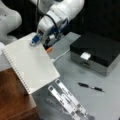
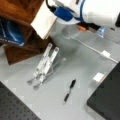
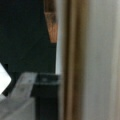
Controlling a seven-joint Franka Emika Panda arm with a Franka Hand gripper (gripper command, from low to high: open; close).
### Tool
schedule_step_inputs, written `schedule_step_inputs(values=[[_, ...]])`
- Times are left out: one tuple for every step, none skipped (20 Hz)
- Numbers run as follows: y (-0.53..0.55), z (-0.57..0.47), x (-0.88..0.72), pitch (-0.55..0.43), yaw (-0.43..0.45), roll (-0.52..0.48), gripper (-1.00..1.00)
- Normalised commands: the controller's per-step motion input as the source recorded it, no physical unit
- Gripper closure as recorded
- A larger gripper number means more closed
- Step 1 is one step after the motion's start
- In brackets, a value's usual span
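One spiral notebook leans on one wooden block, and my gripper is at its top edge; my fingers are nearly closed. On the table lie one pen, one folding metal stand and one black box.
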Motion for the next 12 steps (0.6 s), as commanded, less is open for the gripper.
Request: schedule_step_inputs(values=[[0.04, -0.03, 0.13, -0.076, 0.575, 0.031, 1.00], [0.02, -0.06, 0.12, -0.092, 0.590, 0.062, 1.00], [0.00, -0.08, 0.09, -0.097, 0.562, 0.061, 1.00], [0.01, -0.10, 0.07, -0.078, 0.503, 0.011, 1.00], [0.03, -0.11, 0.04, -0.047, 0.442, -0.058, 1.00], [0.05, -0.11, 0.01, -0.019, 0.397, -0.122, 1.00], [0.08, -0.12, 0.00, 0.008, 0.363, -0.178, 1.00], [0.11, -0.13, 0.00, 0.037, 0.350, -0.243, 1.00], [0.13, -0.15, 0.01, 0.040, 0.337, -0.279, 1.00], [0.12, -0.16, 0.02, 0.039, 0.318, -0.293, 1.00], [0.13, -0.18, 0.03, 0.028, 0.301, -0.307, 1.00], [0.12, -0.21, 0.04, 0.016, 0.281, -0.316, 1.00]])
